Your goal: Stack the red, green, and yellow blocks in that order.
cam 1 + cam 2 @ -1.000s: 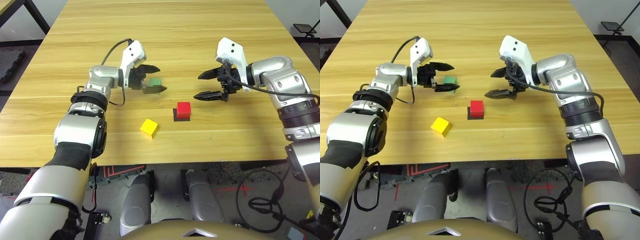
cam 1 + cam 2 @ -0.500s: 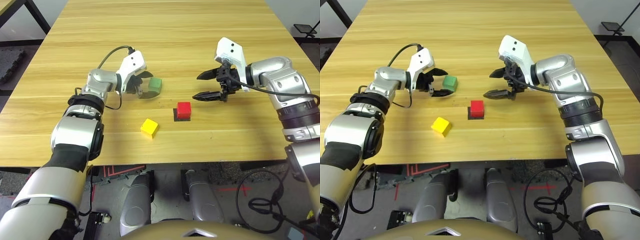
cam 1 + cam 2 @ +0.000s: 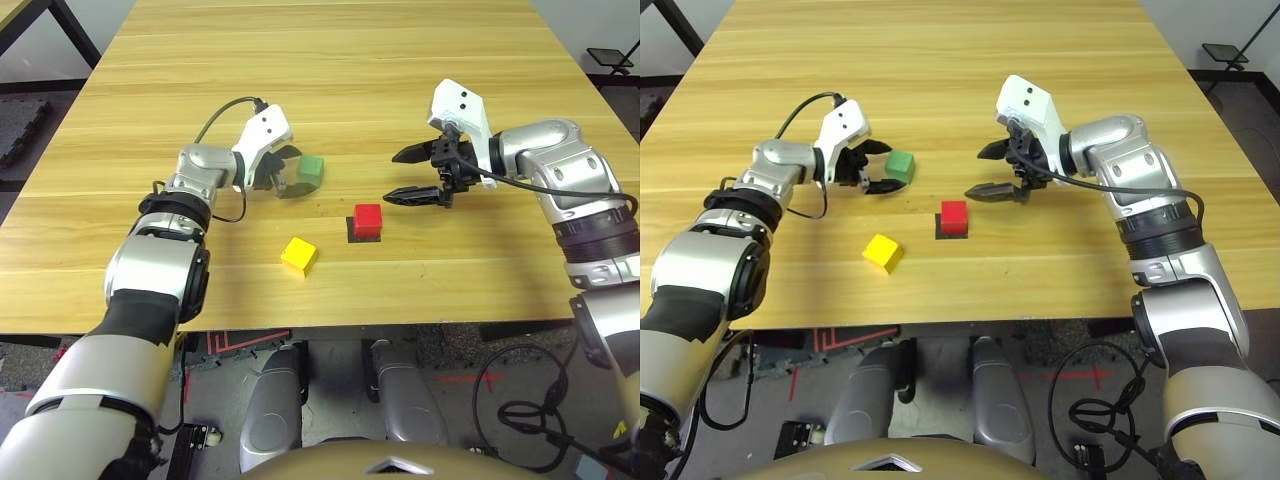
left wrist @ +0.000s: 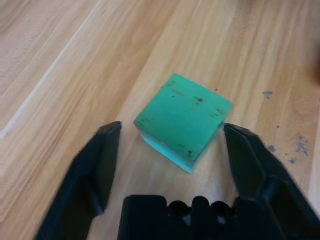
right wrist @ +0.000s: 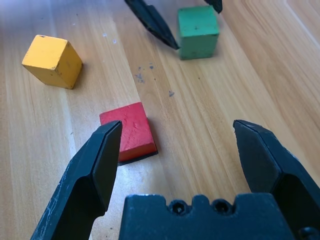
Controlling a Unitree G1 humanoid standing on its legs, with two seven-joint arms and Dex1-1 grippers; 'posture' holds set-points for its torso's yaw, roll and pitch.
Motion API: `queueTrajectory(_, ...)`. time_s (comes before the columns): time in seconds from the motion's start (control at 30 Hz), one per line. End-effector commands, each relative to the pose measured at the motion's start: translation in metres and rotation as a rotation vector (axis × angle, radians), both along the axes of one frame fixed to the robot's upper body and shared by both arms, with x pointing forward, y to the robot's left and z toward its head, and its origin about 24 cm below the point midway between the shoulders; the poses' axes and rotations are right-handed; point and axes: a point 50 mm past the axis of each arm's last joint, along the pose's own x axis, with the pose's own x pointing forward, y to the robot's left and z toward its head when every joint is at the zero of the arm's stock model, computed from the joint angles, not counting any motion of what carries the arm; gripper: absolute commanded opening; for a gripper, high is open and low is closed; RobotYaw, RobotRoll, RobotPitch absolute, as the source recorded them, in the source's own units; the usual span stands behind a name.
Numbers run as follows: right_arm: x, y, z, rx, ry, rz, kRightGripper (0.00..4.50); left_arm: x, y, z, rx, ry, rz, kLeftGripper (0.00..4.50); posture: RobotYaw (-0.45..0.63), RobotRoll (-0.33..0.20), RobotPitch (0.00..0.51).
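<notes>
The left gripper (image 3: pixel 284 172) sits left of centre on the wooden table (image 3: pixel 330 60), its two black fingers spread wide to either side of the green block (image 3: pixel 311 171). In the left wrist view there is a gap between each fingertip (image 4: pixel 111 131) and the green block (image 4: pixel 183 121), so nothing is gripped. That block rests flat on the wood, turned so one corner points back toward the gripper; as a cube it has no long axis. Its side toward the gripper is partly hidden behind the fingers in the head views.

Nearer, the yellow block (image 3: pixel 298 256) lies alone, turned at an angle to the table's front edge, with bare wood on all sides and the front edge close behind it.

Right of it, the red block (image 3: pixel 368 218) sits on a flat black square patch (image 3: pixel 355 236), of which just a thin dark rim is visible along the near and left sides. The three blocks are well apart from one another.

The right gripper (image 3: pixel 409 174) is just far and right of the red block, fingers wide apart and holding nothing; it is above the wood, not touching it. In the right wrist view the red block (image 5: pixel 129 131) lies just beyond one finger. The far half of the table is open wood.
</notes>
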Motion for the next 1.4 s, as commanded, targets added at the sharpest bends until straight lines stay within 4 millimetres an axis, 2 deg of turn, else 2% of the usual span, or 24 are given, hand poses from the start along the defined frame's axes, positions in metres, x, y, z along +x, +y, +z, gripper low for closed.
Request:
queueTrajectory(0.03, -0.003, -0.001, 0.001, 0.015, -0.001, 0.001, 4.50, -0.001, 0.000, -0.009, 0.004, 0.034, 0.010, 2.79, 0.20, -0.054, 0.179)
queueTrajectory(0.1, -0.002, -0.002, 0.000, 0.010, -0.003, -0.007, 4.50, -0.002, -0.001, -0.008, -0.007, 0.033, 0.002, 2.05, 0.20, -0.054, 0.178)
queueTrajectory(0.13, -0.001, -0.003, 0.000, 0.009, -0.003, -0.012, 4.50, -0.002, -0.002, -0.008, -0.011, 0.035, -0.003, 2.00, 0.20, -0.054, 0.178)
queueTrajectory(0.47, 0.000, -0.005, -0.003, 0.000, -0.005, -0.025, 4.50, -0.001, 0.002, -0.004, -0.041, 0.034, 0.014, 2.00, 0.20, -0.055, 0.167)
queueTrajectory(0.57, 0.001, -0.006, -0.005, -0.008, -0.007, -0.030, 4.50, 0.000, 0.000, 0.007, -0.104, 0.021, -0.007, 2.00, 0.19, -0.056, 0.164)
queueTrajectory(0.7, 0.000, -0.009, -0.005, -0.010, -0.011, -0.042, 4.50, 0.001, 0.001, 0.031, -0.197, -0.011, -0.071, 2.00, 0.19, -0.051, 0.161)
queueTrajectory(0.9, -0.001, -0.011, -0.006, -0.004, -0.011, -0.050, 4.50, -0.008, 0.003, 0.045, -0.185, -0.013, -0.241, 2.00, 0.19, -0.042, 0.159)
queueTrajectory(1.13, 0.000, -0.011, -0.006, 0.005, -0.016, -0.057, 4.50, -0.035, -0.008, 0.065, -0.111, -0.015, -0.449, 2.00, 0.20, -0.022, 0.158)
queueTrajectory(1.4, 0.001, -0.010, -0.007, 0.017, -0.019, -0.061, 4.50, -0.083, -0.034, 0.075, -0.021, 0.012, -0.476, 2.00, 0.21, -0.003, 0.153)
